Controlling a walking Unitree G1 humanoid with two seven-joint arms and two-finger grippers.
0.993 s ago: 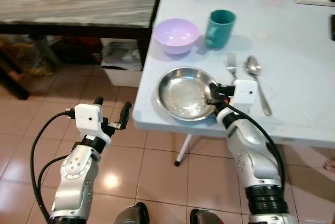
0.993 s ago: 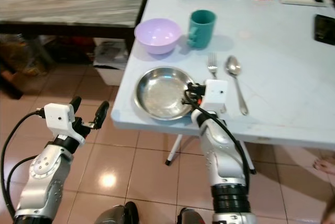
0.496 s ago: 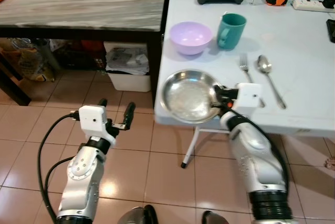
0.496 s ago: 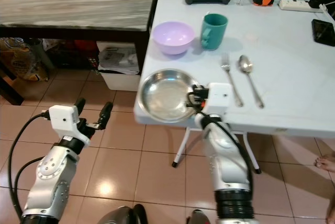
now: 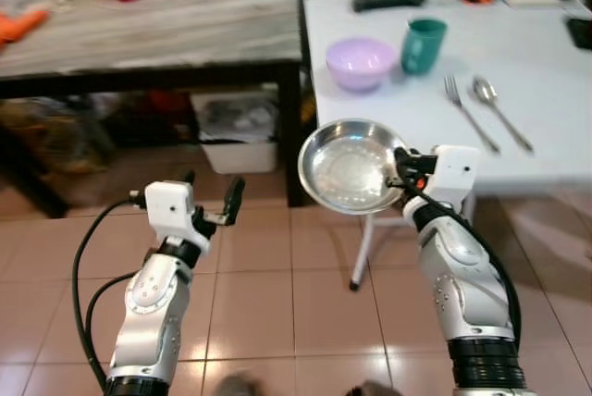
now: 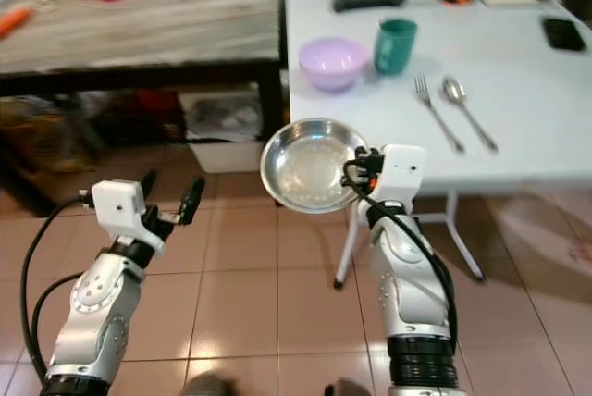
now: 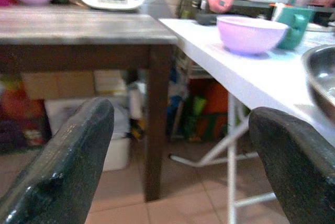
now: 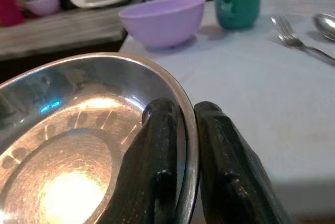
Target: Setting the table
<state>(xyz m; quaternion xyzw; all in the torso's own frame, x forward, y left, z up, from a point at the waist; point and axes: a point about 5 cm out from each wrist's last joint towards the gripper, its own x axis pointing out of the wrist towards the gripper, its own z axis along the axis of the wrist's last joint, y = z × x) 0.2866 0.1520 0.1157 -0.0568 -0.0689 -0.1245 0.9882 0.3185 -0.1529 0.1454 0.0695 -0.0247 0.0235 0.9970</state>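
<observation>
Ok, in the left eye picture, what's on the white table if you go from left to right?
Purple bowl → green cup → fork → spoon.

On the tabletop (image 5: 555, 91), the bowl (image 5: 361, 63) sits left of the mug (image 5: 423, 44); fork (image 5: 467, 112) and spoon (image 5: 499, 109) lie side by side nearer, right of both.

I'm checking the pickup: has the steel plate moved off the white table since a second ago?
Yes. The steel plate, pinched at its rim by the right gripper, has come off the white table toward the robot and hangs past its front edge.
</observation>
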